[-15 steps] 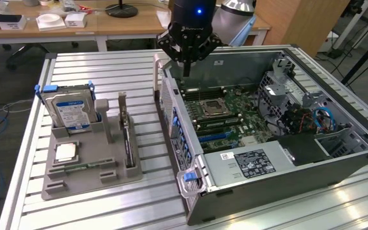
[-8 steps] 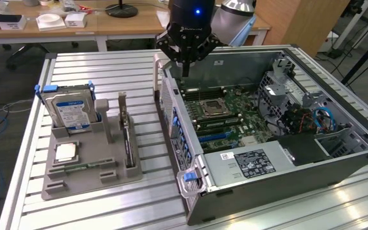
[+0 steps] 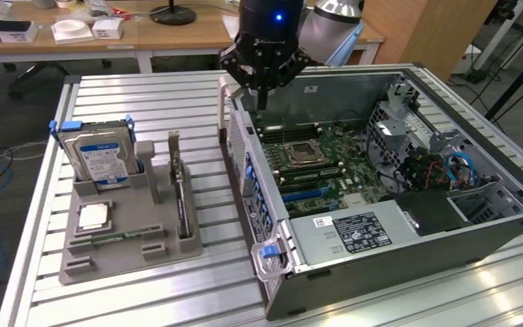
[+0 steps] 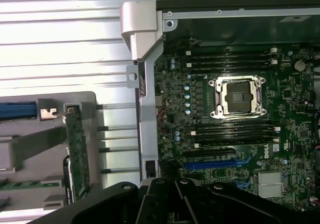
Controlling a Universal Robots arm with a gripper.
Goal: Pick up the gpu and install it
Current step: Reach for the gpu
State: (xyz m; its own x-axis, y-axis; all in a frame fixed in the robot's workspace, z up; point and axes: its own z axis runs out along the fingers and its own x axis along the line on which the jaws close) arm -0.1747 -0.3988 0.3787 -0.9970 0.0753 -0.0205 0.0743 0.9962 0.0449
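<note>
The gpu [image 3: 180,194] stands on its edge in a slot of the grey holder [image 3: 125,262] on the exterior view's left; its green board and silver end bracket face up. In the wrist view the gpu [image 4: 77,146] shows as a thin green strip. My black gripper [image 3: 263,103] hangs over the wall of the open computer case [image 3: 479,235] nearest the holder, to the exterior view's right of the gpu and well apart from it. Its fingers are shut with nothing between them. The gripper [image 4: 175,186] sits above the motherboard [image 4: 295,114] near a blue slot [image 4: 210,164].
A hard drive [image 3: 103,153] with a blue-white label stands in the holder beside the gpu. A processor chip [image 3: 93,216] and a memory stick [image 3: 116,238] lie in front of it. The empty processor socket [image 4: 237,96] is in the case. Desks stand behind the slatted table [image 3: 152,95].
</note>
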